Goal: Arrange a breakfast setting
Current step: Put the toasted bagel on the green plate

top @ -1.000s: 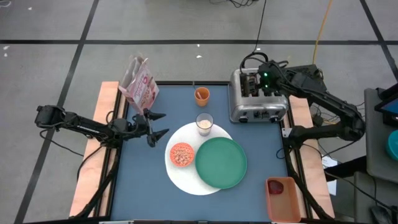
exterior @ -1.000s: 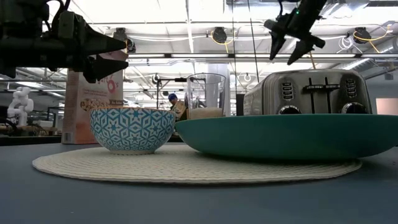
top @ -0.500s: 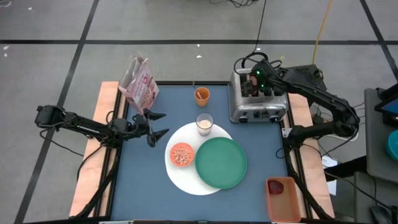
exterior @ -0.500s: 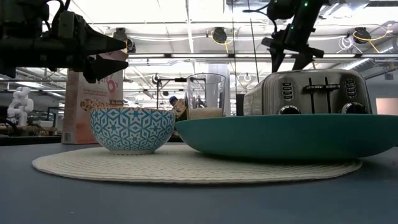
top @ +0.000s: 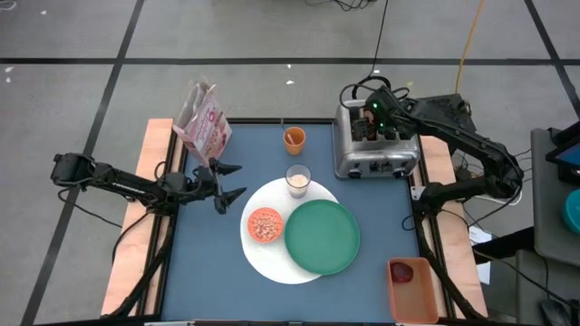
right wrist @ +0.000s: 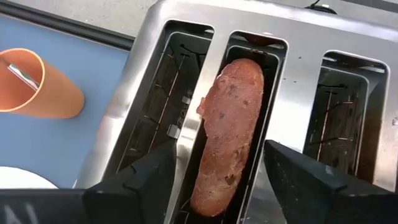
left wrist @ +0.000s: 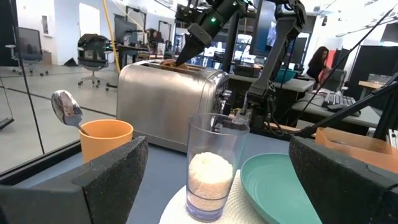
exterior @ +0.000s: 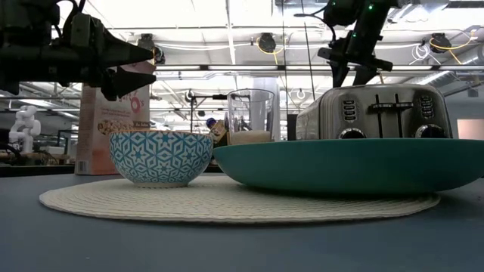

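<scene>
The brown bagel (right wrist: 230, 124) stands on edge in a slot of the silver toaster (top: 376, 149). My right gripper (right wrist: 221, 155) hangs over that slot, open, one finger on each side of the bagel and apart from it. My left gripper (top: 232, 181) is open and empty in the air at the table's left. The cereal bowl (top: 265, 225) and the green plate (top: 322, 237) rest on the large white placemat (top: 263, 263). The milk glass (top: 298, 179) stands at its far edge. The orange cup (top: 294, 139) holds the spoon (left wrist: 65, 109). The dark red fruit (top: 404, 270) lies in an orange tray.
The pink cereal box (top: 204, 122) stands at the table's far left corner. The orange tray (top: 412, 290) sits at the near right corner. The toaster's other slots (right wrist: 158, 112) show no bagel. Bare blue table lies in front of the placemat.
My right gripper has gone down a little over the toaster's top, tipping to point down at the slot with the bagel.
</scene>
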Tool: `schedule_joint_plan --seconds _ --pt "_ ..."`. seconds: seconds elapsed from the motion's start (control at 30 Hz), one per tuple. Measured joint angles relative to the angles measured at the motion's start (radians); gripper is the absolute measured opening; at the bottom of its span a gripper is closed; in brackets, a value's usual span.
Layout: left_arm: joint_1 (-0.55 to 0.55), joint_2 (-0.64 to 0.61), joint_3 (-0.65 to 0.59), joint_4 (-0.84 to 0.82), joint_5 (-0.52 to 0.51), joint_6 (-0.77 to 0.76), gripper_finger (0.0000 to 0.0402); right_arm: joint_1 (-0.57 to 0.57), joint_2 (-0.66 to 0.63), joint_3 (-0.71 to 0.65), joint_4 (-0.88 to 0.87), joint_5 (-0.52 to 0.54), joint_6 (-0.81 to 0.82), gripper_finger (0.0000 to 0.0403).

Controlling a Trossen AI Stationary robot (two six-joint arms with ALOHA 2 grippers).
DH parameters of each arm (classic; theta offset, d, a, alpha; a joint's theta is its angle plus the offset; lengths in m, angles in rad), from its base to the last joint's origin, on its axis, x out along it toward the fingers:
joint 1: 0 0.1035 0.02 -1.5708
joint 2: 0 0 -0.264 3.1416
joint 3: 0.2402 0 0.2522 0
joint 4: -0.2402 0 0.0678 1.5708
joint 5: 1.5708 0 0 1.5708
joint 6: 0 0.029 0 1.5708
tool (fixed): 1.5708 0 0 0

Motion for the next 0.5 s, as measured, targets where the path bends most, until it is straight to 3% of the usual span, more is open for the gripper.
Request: schedule_joint_plan --seconds 0.5 --pt "0.0 0.0 0.0 0.0 0.0 -0.003 0.039 0.001 0.063 0.002 0.024 0.023 -0.006 0.0189"
